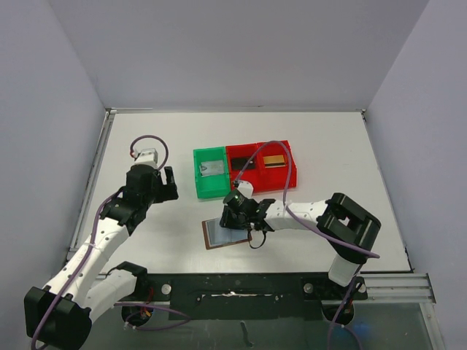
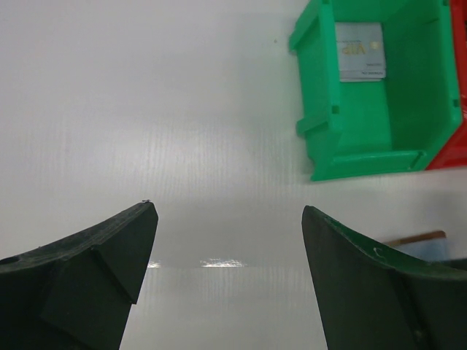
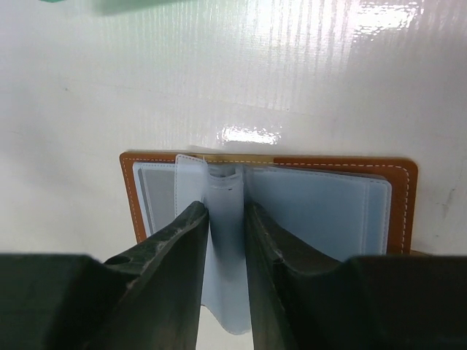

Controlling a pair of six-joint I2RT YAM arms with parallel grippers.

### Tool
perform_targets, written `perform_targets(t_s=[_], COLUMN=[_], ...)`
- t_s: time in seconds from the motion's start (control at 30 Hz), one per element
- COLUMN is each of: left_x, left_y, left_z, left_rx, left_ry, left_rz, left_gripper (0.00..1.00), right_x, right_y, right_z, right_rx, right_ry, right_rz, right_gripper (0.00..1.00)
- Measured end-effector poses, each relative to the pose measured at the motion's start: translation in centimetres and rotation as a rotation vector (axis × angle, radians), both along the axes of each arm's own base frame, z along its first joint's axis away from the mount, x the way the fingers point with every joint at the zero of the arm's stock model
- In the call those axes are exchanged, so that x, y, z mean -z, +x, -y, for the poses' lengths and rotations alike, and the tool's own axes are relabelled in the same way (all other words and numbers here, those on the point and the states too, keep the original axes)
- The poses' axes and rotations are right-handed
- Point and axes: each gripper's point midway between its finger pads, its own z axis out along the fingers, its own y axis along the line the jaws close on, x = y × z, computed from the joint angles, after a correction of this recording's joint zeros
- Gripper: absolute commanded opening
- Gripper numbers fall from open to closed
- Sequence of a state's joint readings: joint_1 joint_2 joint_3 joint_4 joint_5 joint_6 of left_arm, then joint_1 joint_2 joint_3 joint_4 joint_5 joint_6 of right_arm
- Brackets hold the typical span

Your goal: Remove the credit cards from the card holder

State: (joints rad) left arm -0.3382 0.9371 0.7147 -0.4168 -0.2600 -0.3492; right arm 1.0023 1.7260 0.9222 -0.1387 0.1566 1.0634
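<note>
The brown leather card holder (image 1: 222,235) lies open on the white table, its pale blue-grey sleeves up; it also shows in the right wrist view (image 3: 332,208). My right gripper (image 1: 238,216) is down on it, fingers closed on a translucent middle sleeve (image 3: 225,211) that stands up between them. A grey shape shows in the left sleeve (image 3: 155,198). A silver-grey card (image 1: 212,167) lies in the green bin (image 2: 359,51). A black card (image 1: 244,163) and a gold card (image 1: 274,160) lie in the red bin. My left gripper (image 1: 169,184) is open and empty (image 2: 228,211) over bare table, left of the green bin.
The green bin (image 1: 198,182) and the red bin (image 1: 292,168) stand side by side just behind the card holder. The green bin's near wall (image 2: 365,164) is ahead and to the right of my left gripper. White walls enclose the table.
</note>
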Motion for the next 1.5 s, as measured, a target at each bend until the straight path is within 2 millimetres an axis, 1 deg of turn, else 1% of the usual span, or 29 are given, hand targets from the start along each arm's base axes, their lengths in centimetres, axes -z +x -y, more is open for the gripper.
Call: perform_targets(t_s=[0.07, 0.13, 0.23, 0.3, 0.47, 0.5, 0.57, 0.63, 0.77, 0.9, 1.1, 1.23, 1.37, 1.5], left_x=[0.1, 0.2, 0.7, 1.7, 3.8, 4.1, 4.7, 5.8, 8.2, 9.5, 10.3, 10.5, 10.7, 10.9], left_y=[-0.3, -0.9, -2.3, -3.9, -8.1, -8.7, -9.3, -9.9, -10.9, -10.6, -9.6, -8.2, -7.3, -7.0], left_z=[1.6, 3.6, 7.5, 9.9, 14.9, 15.8, 16.8, 17.8, 18.6, 18.6, 17.9, 17.4, 17.4, 17.6], left_rx=[0.049, 0.115, 0.234, 0.298, 0.440, 0.461, 0.474, 0.474, 0.437, 0.381, 0.319, 0.272, 0.260, 0.268], left_ry=[-0.073, -0.170, -0.367, -0.477, -0.603, -0.620, -0.648, -0.679, -0.704, -0.692, -0.647, -0.623, -0.603, -0.604], left_rz=[-0.019, -0.042, -0.095, -0.148, -0.276, -0.294, -0.318, -0.345, -0.413, -0.431, -0.396, -0.343, -0.314, -0.308], left_gripper=[0.76, 0.73, 0.72, 0.72, 0.70, 0.70, 0.69, 0.69, 0.67, 0.67, 0.67, 0.67, 0.62, 0.60], right_x=[0.0, 0.1, 0.2, 0.2, 0.2, 0.2, 0.2, 0.2, 0.2, 0.2, 0.2, 0.2, 0.2, 0.3], right_y=[0.0, 0.1, 0.0, 0.1, 0.1, 0.1, 0.1, 0.1, 0.1, 0.2, 0.2, 0.2, 0.2, 0.2], right_z=[0.2, 0.4, 0.5, 0.5, 0.5, 0.5, 0.5, 0.4, 0.4, 0.4, 0.4, 0.4, 0.4, 0.5], right_rx=[0.009, 0.020, 0.033, 0.042, 0.055, 0.056, 0.059, 0.062, 0.067, 0.071, 0.083, 0.083, 0.083, 0.082], right_ry=[0.032, 0.059, 0.101, 0.126, 0.158, 0.162, 0.169, 0.178, 0.201, 0.215, 0.228, 0.229, 0.232, 0.255], right_rz=[-0.009, -0.020, -0.032, -0.036, -0.047, -0.048, -0.048, -0.049, -0.053, -0.061, -0.072, -0.070, -0.068, -0.062], right_gripper=[0.22, 0.22, 0.21, 0.21, 0.21, 0.21, 0.21, 0.20, 0.20, 0.20, 0.19, 0.19, 0.19, 0.22])
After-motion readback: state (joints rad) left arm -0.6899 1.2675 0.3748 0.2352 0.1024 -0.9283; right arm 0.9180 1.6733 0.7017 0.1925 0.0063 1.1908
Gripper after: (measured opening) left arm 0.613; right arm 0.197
